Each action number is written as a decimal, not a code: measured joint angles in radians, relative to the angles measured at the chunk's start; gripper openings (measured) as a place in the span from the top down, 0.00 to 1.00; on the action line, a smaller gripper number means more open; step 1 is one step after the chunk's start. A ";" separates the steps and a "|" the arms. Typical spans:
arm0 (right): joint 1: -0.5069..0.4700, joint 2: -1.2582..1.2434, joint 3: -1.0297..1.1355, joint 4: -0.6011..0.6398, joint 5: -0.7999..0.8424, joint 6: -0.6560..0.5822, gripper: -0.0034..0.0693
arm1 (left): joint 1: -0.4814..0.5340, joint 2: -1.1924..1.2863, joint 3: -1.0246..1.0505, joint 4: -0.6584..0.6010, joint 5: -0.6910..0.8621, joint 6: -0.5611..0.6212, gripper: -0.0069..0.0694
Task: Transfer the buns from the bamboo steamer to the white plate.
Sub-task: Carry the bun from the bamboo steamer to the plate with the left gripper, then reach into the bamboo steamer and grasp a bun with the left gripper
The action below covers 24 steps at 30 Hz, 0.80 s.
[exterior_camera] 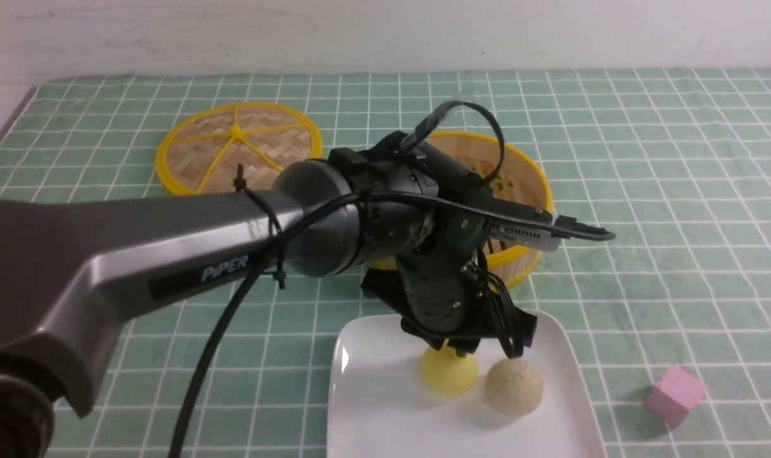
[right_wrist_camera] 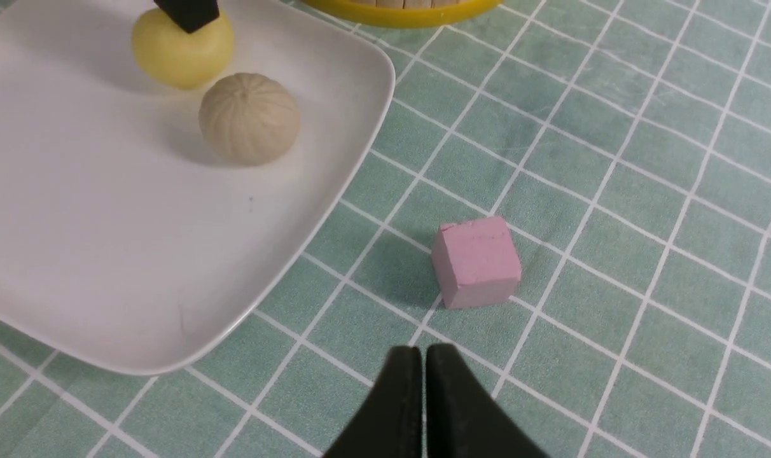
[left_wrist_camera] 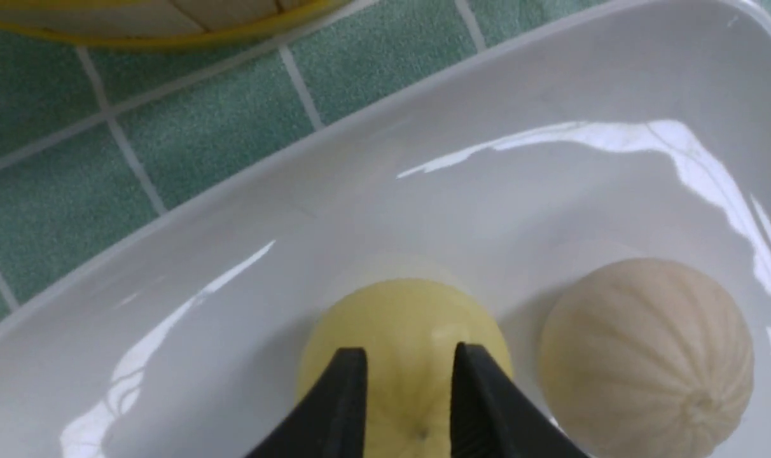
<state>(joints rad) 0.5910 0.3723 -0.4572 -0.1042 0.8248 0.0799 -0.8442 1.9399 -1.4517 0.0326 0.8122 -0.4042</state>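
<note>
- Black and partly parted, the left end effector (left_wrist_camera: 409, 359) stands astride the top of the yellow bun (left_wrist_camera: 404, 312). Its tips touch the bun but do not visibly clamp it.
- That bun rests on the white plate (left_wrist_camera: 423, 191), just beside a beige bun (left_wrist_camera: 646, 343). If the soft surface clings to a tip, a lift could drag it up, then drop it against its neighbour.
- Both buns are round and the plate is glossy with a low rim, so a nudge might roll one onto the counter (exterior_camera: 678, 159).
- The left arm hangs over the bamboo steamer (exterior_camera: 541, 184) and hides its floor, so I cannot tell whether a bun remains inside. A careless swing back could clip the rim.
- The right end effector (right_wrist_camera: 423, 381) is closed and empty near the pink cube (right_wrist_camera: 478, 261), and I see little risk from it.
</note>
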 joint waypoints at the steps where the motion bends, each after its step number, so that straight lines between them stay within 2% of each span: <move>1: 0.000 0.000 0.000 -0.001 0.000 0.000 0.91 | 0.000 0.000 0.000 0.000 -0.001 0.000 0.58; 4: 0.000 0.000 0.000 -0.008 0.000 0.000 0.90 | 0.000 -0.005 0.000 0.001 -0.002 -0.002 0.45; 8: 0.000 0.000 0.000 -0.012 0.000 0.000 0.90 | 0.001 -0.011 -0.037 0.019 0.026 -0.002 0.43; 11: 0.000 0.000 0.000 -0.014 0.000 0.000 0.89 | 0.001 -0.010 -0.165 0.093 0.080 -0.025 0.57; 12: 0.000 0.000 0.000 -0.014 0.000 0.000 0.89 | 0.001 -0.010 -0.174 0.100 0.083 -0.027 0.57; 13: 0.000 0.000 0.000 -0.017 0.000 0.000 0.89 | 0.001 -0.002 -0.241 0.154 0.108 -0.042 0.70; 15: 0.000 0.000 0.000 -0.020 -0.001 0.000 0.88 | 0.005 0.021 -0.340 0.232 0.144 -0.064 0.84; 18: 0.000 0.000 0.000 -0.020 -0.001 0.000 0.88 | 0.032 0.074 -0.467 0.259 0.214 -0.089 0.90; 24: 0.000 0.000 0.000 -0.020 -0.001 0.000 0.87 | 0.174 0.213 -0.644 0.117 0.235 -0.092 0.91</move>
<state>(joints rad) 0.5910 0.3723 -0.4572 -0.1243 0.8238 0.0799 -0.6700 2.1532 -2.0955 0.1499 1.0471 -0.4966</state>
